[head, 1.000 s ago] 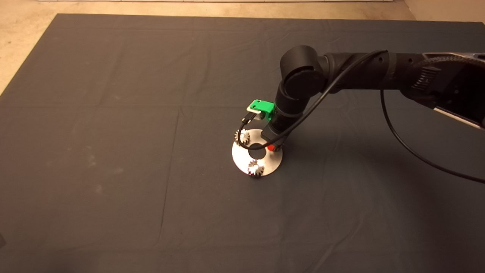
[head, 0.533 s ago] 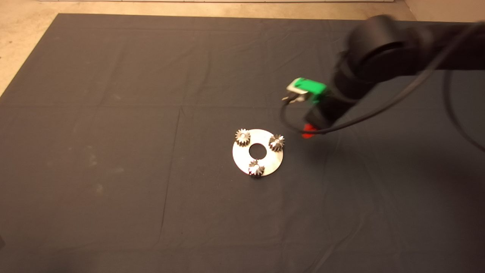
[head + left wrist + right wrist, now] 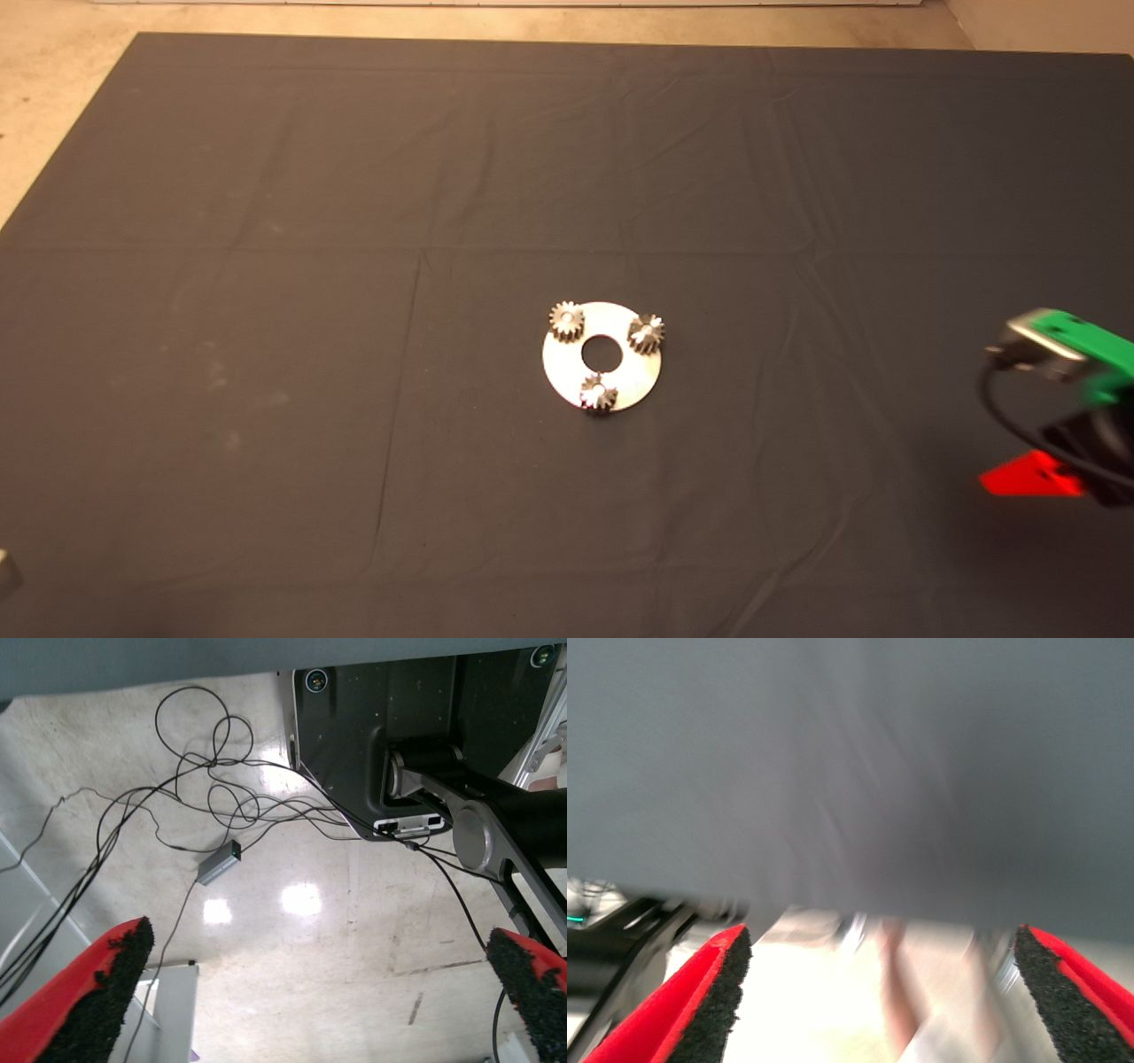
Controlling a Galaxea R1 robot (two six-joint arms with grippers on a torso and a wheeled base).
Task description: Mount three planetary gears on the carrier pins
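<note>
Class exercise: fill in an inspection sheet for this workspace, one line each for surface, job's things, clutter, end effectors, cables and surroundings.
Surface: dark mat, creased.
Job's things: three planetary gears sit at evenly spaced spots on the round plate; the carrier pins are hidden by them.
Clutter: nothing seen.
End effectors: right end effector open, over the mat's right edge, empty; left end effector open, parked off the mat.
Cables: a black cable loops at the right wrist; loose wires lie on the floor.
Surroundings: pale floor.
</note>
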